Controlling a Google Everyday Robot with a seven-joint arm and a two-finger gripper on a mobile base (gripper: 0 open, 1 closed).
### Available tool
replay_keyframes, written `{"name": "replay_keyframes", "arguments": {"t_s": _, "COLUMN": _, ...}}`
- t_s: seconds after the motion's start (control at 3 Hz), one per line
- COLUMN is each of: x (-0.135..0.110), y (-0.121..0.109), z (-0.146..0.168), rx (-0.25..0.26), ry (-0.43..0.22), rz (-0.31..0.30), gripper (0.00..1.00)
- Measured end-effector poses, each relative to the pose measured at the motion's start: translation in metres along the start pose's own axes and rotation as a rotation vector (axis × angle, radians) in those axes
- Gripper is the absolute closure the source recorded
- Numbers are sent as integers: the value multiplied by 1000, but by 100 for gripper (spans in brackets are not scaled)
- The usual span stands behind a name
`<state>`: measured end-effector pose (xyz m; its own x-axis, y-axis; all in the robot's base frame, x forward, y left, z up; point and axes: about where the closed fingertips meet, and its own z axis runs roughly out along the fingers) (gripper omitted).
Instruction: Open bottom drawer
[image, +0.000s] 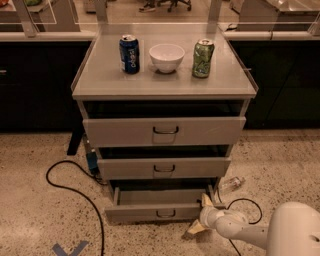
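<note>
Camera view: a pale grey cabinet (100, 85) stands on a speckled floor (30, 165) in front of dark counters, with all three of its drawers pulled out part of the way. The bottom drawer (150, 213), the shallowest of the three, sits lowest and closest to the floor. It is open far enough to show its flat grey tray (160, 196) behind the front panel, and a small dark wire handle (165, 214) is at the panel's centre.

The robot's white arm (250, 232) reaches in from the lower right, low over the floor. The gripper (200, 215) is at the right end of the bottom drawer's front. Its two tan fingers (206, 200) are spread apart, one angled up by the drawer's right corner and the other slanting down toward the floor in front of the panel. Whether either finger presses on the panel cannot be made out, and nothing is held between them.

On the cabinet top, a white bowl (167, 57) stands between a blue can (129, 54) and a green can (203, 58). A black cable (75, 190) loops across the floor to the left, and a clear bottle (231, 184) lies on the floor to the right of the cabinet.
</note>
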<state>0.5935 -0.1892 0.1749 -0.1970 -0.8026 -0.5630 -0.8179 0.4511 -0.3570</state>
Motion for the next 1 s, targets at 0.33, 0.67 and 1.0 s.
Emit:
{"name": "replay_keyframes", "arguments": {"t_s": 0.33, "x": 0, "y": 0, "z": 0, "rx": 0, "ry": 0, "rz": 0, "gripper": 0}}
{"name": "replay_keyframes", "arguments": {"t_s": 0.67, "x": 1, "y": 26, "z": 15, "rx": 10, "ry": -49, "rz": 73, "gripper": 0}}
{"name": "replay_keyframes", "arguments": {"t_s": 1.0, "x": 0, "y": 27, "z": 15, "rx": 10, "ry": -50, "rz": 76, "gripper": 0}}
